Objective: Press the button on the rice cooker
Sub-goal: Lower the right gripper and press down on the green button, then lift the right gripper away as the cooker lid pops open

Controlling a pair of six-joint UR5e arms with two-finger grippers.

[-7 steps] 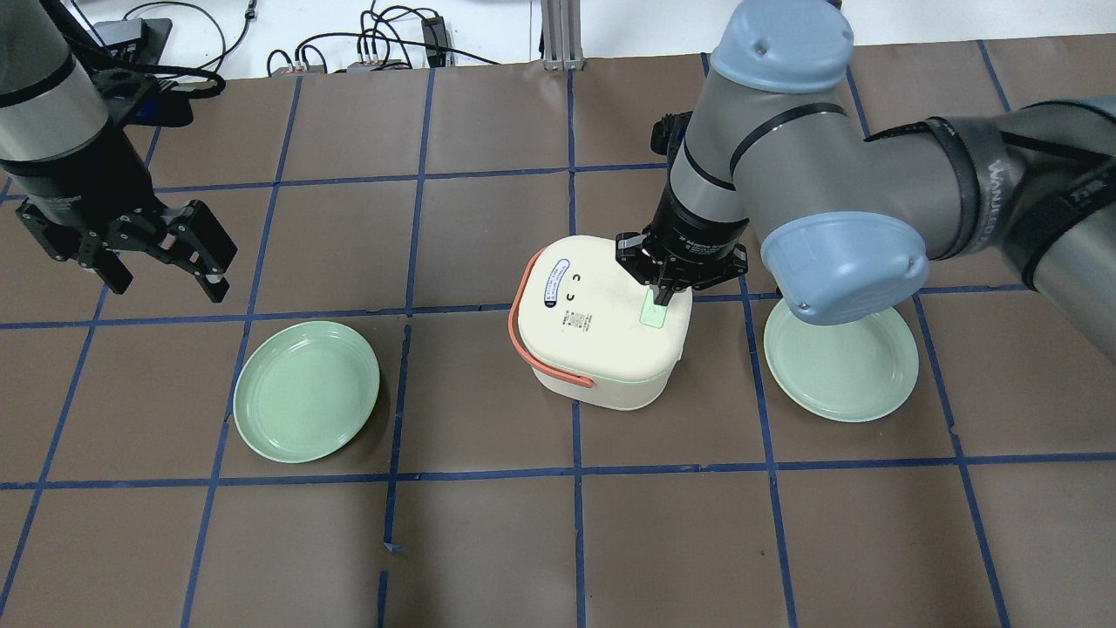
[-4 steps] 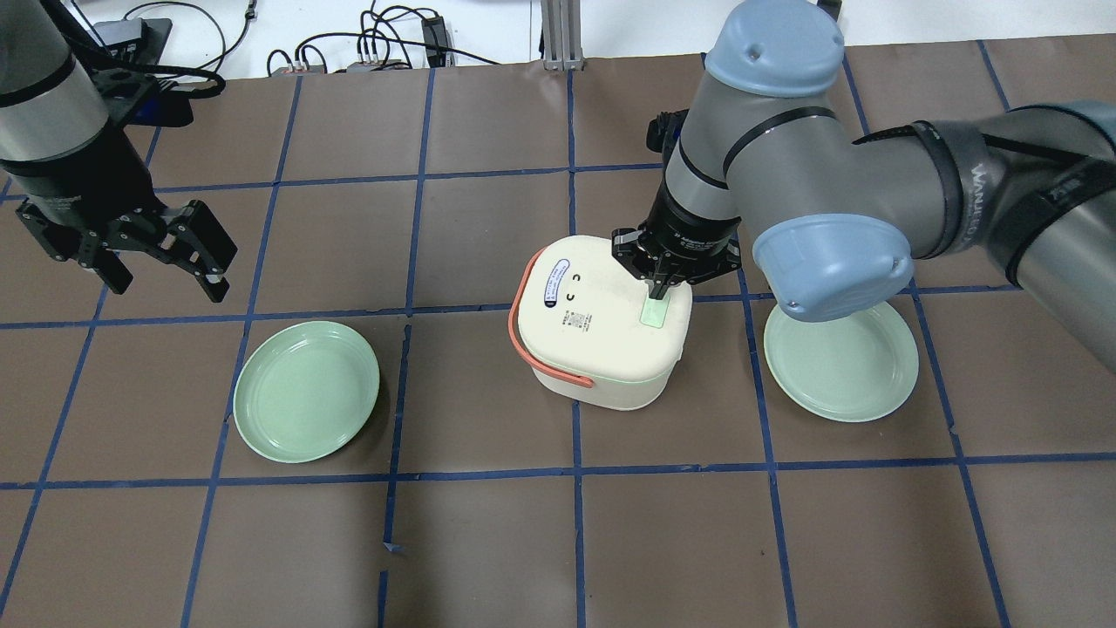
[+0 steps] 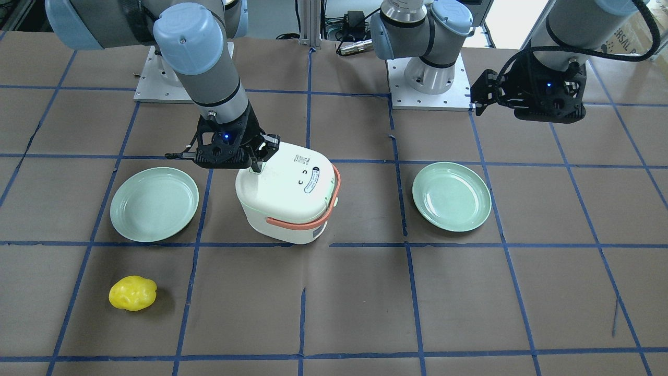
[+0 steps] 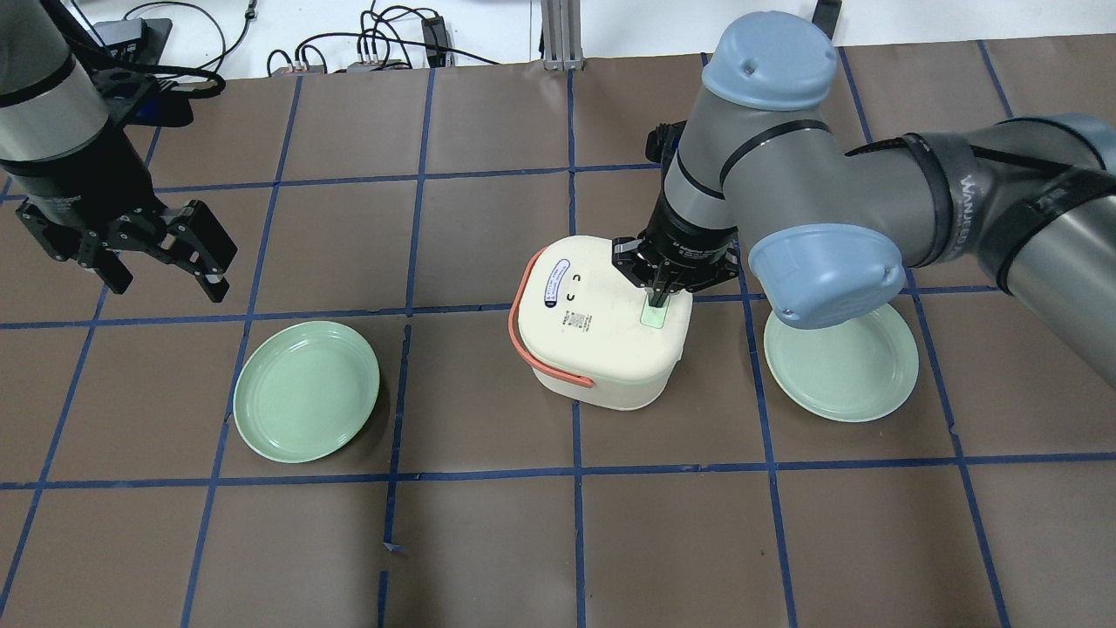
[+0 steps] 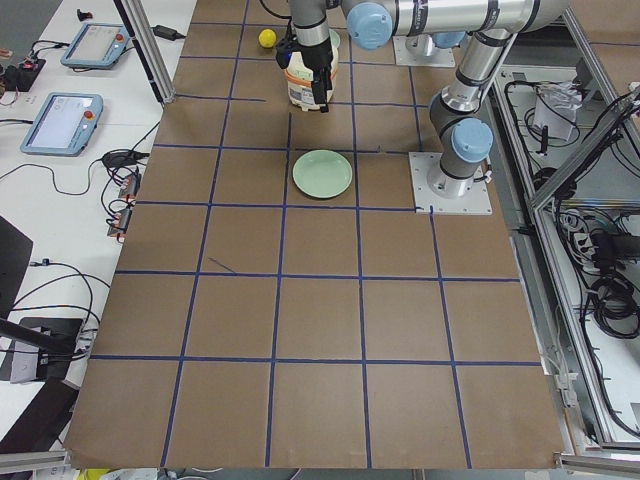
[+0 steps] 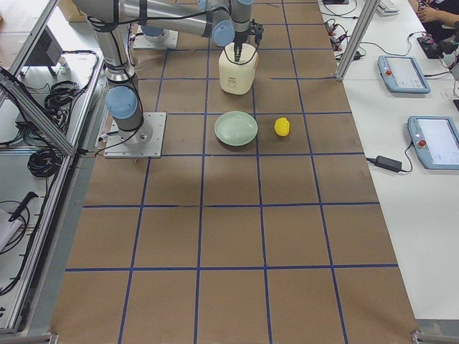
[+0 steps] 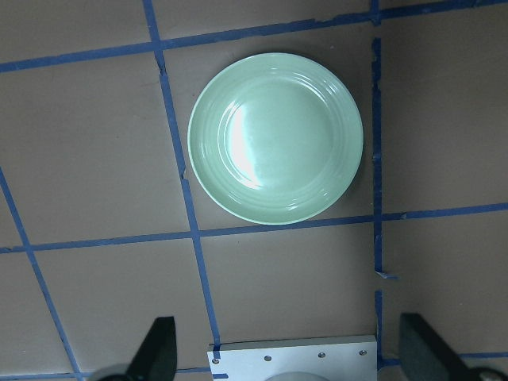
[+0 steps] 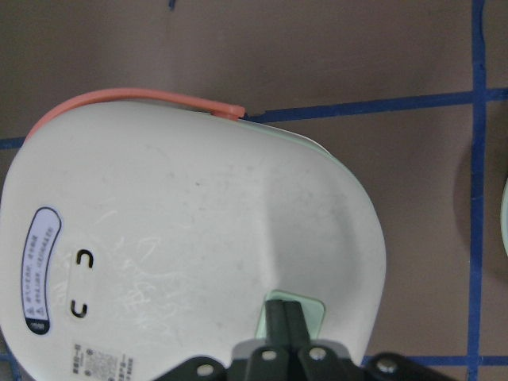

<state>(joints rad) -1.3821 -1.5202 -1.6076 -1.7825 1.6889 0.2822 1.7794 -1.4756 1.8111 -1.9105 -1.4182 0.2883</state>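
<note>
1. My left gripper is nearest my base. It hangs above the table with its fingers spread wide and nothing between them. The left wrist view shows both fingertips far apart at the bottom edge, with the left plate lying ahead of them on the brown covering.

2. My right gripper points straight down over the rice cooker. Its fingers are pressed together with no gap and carry no object. The joined tips are on the pale green button, at the end of it farthest from my base. I cannot tell whether the button is pushed in.

3. The rice cooker stands upright near the middle of the table, over a crossing of the blue tape lines, with its lid down.
   - The button is on the side of the lid towards my right.
   - The salmon handle wraps the opposite side, towards my left.
   - The printed labels are on the lid near the handle.

4. The cooker stands between two pale green plates and touches neither. The right plate is the closer one, and my right elbow joint covers part of it in the overhead view. The left plate is well apart from the cooker. Both plates lie flat.

5. A lumpy yellow object lies farthest out, beyond the right plate and separate from it.
</note>
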